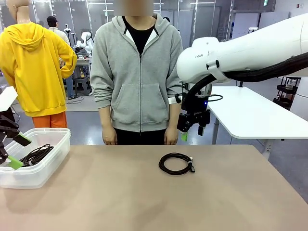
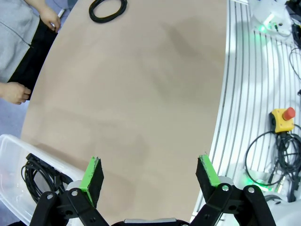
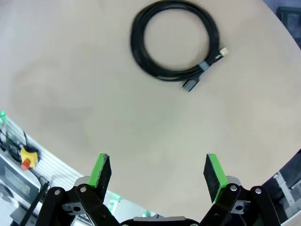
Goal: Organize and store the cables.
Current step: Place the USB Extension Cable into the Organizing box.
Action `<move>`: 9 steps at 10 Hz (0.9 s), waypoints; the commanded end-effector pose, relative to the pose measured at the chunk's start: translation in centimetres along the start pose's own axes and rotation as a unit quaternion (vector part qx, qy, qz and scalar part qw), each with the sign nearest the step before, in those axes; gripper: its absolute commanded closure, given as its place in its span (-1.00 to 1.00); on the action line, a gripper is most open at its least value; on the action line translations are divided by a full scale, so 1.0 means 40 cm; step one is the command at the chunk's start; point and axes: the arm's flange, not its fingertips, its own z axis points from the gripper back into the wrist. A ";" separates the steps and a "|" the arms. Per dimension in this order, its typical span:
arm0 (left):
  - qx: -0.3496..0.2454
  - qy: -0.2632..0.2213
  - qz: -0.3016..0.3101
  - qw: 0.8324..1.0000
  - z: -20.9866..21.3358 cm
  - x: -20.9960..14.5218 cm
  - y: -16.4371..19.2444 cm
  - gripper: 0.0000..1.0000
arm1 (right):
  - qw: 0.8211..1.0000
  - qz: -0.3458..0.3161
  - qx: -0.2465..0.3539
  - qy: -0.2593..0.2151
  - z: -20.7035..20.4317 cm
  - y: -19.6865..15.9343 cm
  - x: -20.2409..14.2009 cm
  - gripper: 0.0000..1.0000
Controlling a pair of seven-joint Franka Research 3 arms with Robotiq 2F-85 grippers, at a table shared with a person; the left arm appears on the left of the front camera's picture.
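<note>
The wide bench (image 1: 144, 192) has a smooth, matt, light brown top. Behind it stands a person in a grey zipped hoodie (image 1: 137, 72), arms down, both hands hanging just at the far edge. Farther back I see a white table (image 1: 250, 115) on the right and a workshop room with dark panels.

At the left end of the bench stands a clear plastic rectangular tub (image 1: 36, 173). Inside it lies a bundle of thin black cables (image 1: 36, 154), loosely coiled; I cannot count them. One more black cable, coiled into a round ring (image 1: 176, 163), lies alone on the bare bench near the middle, its small plug ends at the right side of the ring.

The right gripper (image 1: 190, 129) hangs in the air above and behind this ring, jaws wide apart and holding nothing. The left gripper (image 2: 150, 176) is over the tub side, jaws also spread apart and holding nothing.
</note>
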 end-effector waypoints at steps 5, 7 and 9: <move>0.008 0.004 -0.002 1.000 -0.002 0.004 0.007 -1.00 | 0.978 -0.193 -0.018 -0.082 -0.267 -0.108 0.076 -1.00; 0.008 0.004 -0.002 1.000 -0.002 0.004 0.007 -1.00 | 0.972 -0.220 -0.026 -0.081 -0.318 -0.125 0.084 -1.00; 0.008 0.004 -0.002 1.000 -0.002 0.004 0.007 -1.00 | 0.963 -0.253 -0.042 -0.087 -0.363 -0.143 0.099 -1.00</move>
